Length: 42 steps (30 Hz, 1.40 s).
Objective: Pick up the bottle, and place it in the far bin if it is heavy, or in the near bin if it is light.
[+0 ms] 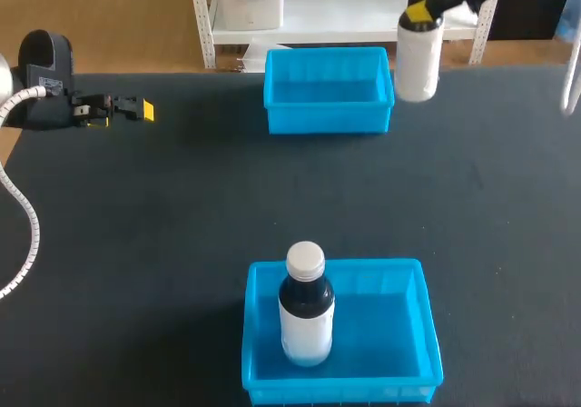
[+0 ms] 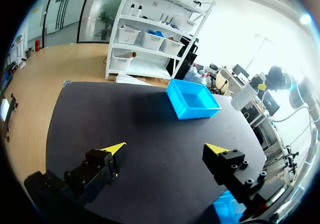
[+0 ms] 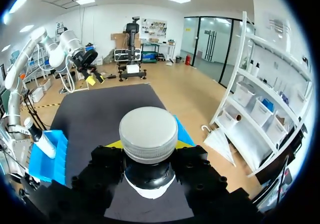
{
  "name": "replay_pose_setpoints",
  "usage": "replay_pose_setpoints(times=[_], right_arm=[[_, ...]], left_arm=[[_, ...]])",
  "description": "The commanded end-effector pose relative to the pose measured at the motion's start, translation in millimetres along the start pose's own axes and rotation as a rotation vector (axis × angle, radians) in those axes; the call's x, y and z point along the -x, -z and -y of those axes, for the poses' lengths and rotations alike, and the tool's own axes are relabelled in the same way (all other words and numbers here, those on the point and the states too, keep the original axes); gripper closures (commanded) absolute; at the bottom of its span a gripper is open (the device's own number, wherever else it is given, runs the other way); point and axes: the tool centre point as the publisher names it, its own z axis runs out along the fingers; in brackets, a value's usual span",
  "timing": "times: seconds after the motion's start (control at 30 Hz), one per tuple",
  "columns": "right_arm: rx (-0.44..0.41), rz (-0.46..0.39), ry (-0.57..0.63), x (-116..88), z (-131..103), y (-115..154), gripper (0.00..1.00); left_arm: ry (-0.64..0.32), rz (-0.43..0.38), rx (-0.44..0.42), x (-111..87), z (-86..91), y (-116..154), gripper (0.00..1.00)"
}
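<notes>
Hanging in the air from the right end effector (image 1: 420,12), the bottle (image 1: 418,57) has its long axis vertical, cap up toward the wrist and base pointing down at the worktop (image 1: 182,207). The two fingers are clamped on its dark neck from opposite sides, just under the cap. The cap is round, pale grey and ribbed around its edge; the body is a smooth white cylinder. It hangs just off the right side of the far bin (image 1: 327,89), a shallow rectangular tub of glossy blue plastic.

A matching near bin (image 1: 413,334) holds a second bottle (image 1: 306,312) standing upright toward its left side. This one has a pale cap, dark shoulders and a white label.

The left end effector (image 2: 167,147) sits at the worktop's far left, its yellow-tipped fingers spread apart with nothing between them. The worktop is dark and matte.
</notes>
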Motion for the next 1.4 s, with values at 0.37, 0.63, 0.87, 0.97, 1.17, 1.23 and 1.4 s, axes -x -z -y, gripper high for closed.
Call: replay_pose_setpoints(times=[0.37, 0.63, 0.87, 0.97, 1.17, 1.23, 1.4], right_arm=[[0.065, 0.054, 0.029, 37.3, 46.9, -79.9, 0.63], [0.139, 0.070, 0.052, 49.7, 52.2, -132.8, 0.64], [0.184, 0.077, 0.060, 46.9, 58.9, -167.2, 0.64], [0.195, 0.076, 0.057, 42.6, 63.6, -177.2, 0.64], [0.221, 0.075, 0.055, 36.1, 69.4, -195.8, 0.64], [0.234, 0.076, 0.055, 35.6, 68.9, -201.4, 0.64], [0.257, 0.080, 0.054, 34.3, 65.8, -214.4, 0.64]], left_arm=[[0.000, 0.000, 0.000, 0.0, 0.0, 0.0, 0.00], [0.000, 0.000, 0.000, 0.0, 0.0, 0.0, 0.00], [0.000, 0.000, 0.000, 0.0, 0.0, 0.0, 0.00], [0.000, 0.000, 0.000, 0.0, 0.0, 0.0, 0.00], [0.000, 0.000, 0.000, 0.0, 0.0, 0.0, 0.00], [0.000, 0.000, 0.000, 0.0, 0.0, 0.0, 0.00], [0.000, 0.000, 0.000, 0.0, 0.0, 0.0, 0.00]])
